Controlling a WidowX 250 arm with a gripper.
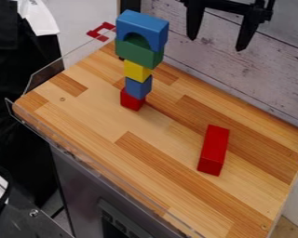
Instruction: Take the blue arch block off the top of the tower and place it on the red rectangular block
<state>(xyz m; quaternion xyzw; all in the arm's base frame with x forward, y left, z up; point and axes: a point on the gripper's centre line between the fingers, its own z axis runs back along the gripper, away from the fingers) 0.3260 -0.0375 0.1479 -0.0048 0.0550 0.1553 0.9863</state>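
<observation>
Five blocks in one upright stack, on the left half of a striped wooden tabletop (158, 162). Order from the base: red cube (131, 100), blue cube (138, 87), yellow cube (137, 71), green block (134, 53), then blue arch block (143, 25) on top, its curved opening facing down onto the green. Green and blue pieces are wider than the cubes beneath.

One long red rectangular block (213, 151) lies flat on the right half, well apart from the stack.

Black two-finger gripper (216, 44) at upper right of the view, seen against a whitewashed plank wall (245, 76); fingers spread wide, tips pointing down. Of the blocks, the blue arch appears nearest to it in the view.

Clear plastic edging (58, 67) borders the tabletop's left side. Small red bracket-shaped piece (100, 31) near the upper left corner.
</observation>
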